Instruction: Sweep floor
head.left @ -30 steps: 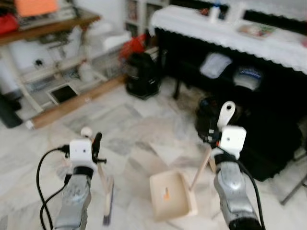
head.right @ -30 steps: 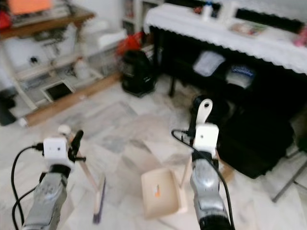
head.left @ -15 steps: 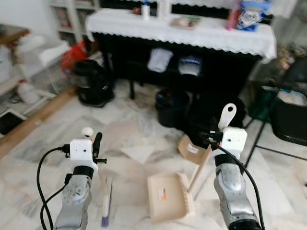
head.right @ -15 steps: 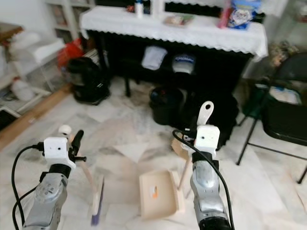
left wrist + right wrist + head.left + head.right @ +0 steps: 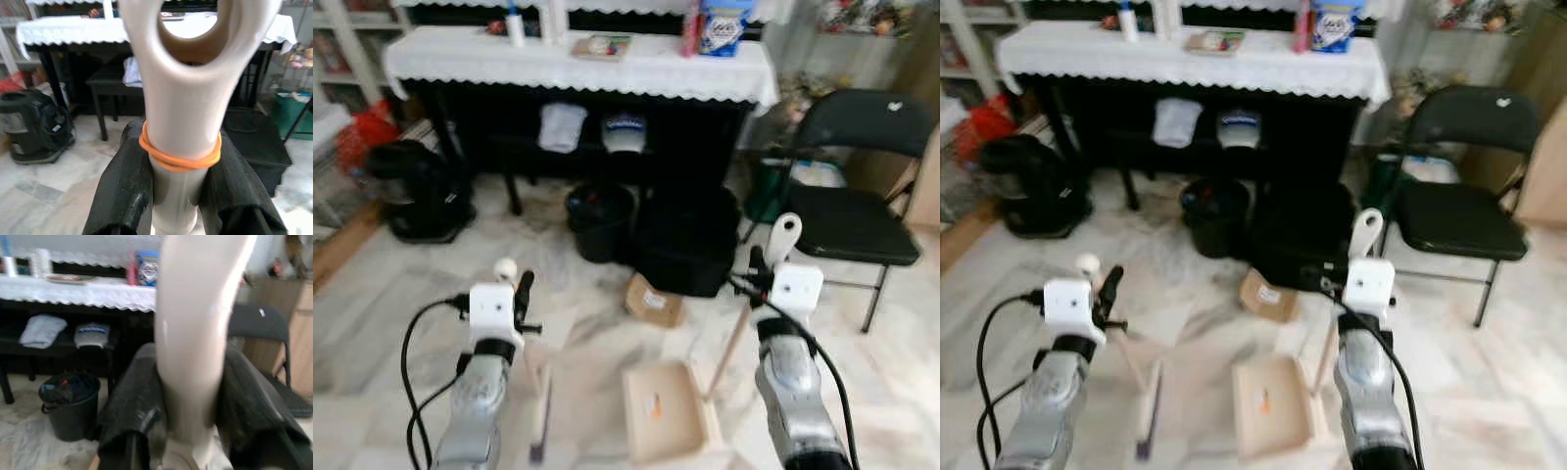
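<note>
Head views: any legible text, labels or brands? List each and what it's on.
None can be read.
Blue packet on the white-clothed table: printing, too blurred.
Small cardboard box on the floor: white label, too small.
Dustpan: orange mark, no letters to make out.
Book on the table: cover blurred.
Cap under the table: front marking unreadable.

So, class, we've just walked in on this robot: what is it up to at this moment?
It is set up for sweeping. The left gripper is shut on the broom handle, with the broom head down on the marble floor. The right gripper is shut on the dustpan handle, and the dustpan rests on the floor between the arms. A small cardboard box lies just ahead.
</note>
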Available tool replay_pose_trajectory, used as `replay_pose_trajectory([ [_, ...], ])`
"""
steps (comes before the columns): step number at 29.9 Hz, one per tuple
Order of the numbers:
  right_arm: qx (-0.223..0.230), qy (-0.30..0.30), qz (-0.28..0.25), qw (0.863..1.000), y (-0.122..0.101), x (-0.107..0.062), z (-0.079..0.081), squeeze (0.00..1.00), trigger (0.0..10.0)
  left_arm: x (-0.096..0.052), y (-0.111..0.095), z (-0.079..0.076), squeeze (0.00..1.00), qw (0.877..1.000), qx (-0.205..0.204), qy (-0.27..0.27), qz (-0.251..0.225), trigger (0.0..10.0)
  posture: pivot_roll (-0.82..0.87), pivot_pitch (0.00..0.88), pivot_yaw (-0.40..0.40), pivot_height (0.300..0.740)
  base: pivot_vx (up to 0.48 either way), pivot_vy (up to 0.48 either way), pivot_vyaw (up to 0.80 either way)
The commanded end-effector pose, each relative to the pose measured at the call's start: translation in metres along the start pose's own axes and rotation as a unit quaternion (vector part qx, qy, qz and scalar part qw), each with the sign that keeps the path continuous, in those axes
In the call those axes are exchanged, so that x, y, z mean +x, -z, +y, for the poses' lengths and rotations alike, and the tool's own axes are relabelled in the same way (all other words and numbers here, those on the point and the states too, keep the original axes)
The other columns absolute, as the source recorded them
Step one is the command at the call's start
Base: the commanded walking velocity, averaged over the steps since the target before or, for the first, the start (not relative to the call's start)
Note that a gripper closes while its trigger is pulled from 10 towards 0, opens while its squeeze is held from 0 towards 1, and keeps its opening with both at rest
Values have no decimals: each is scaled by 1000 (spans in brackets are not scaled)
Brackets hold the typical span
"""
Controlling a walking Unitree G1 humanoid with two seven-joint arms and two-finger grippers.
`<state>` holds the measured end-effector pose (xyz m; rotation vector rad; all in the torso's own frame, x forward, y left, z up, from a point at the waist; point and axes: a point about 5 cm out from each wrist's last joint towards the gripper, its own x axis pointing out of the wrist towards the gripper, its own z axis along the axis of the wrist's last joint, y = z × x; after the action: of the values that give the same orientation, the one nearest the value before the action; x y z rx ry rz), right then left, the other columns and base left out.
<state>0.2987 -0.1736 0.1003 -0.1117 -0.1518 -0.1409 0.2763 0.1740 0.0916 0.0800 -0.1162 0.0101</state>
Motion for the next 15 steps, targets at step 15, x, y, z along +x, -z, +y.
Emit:
replay_pose_trajectory([
  [15,14,-6,-28,999,-11,5,6,0,10000,4,-9,4,0,1000,4,3,-22,10000,44,0,14,740,0,0,0],
])
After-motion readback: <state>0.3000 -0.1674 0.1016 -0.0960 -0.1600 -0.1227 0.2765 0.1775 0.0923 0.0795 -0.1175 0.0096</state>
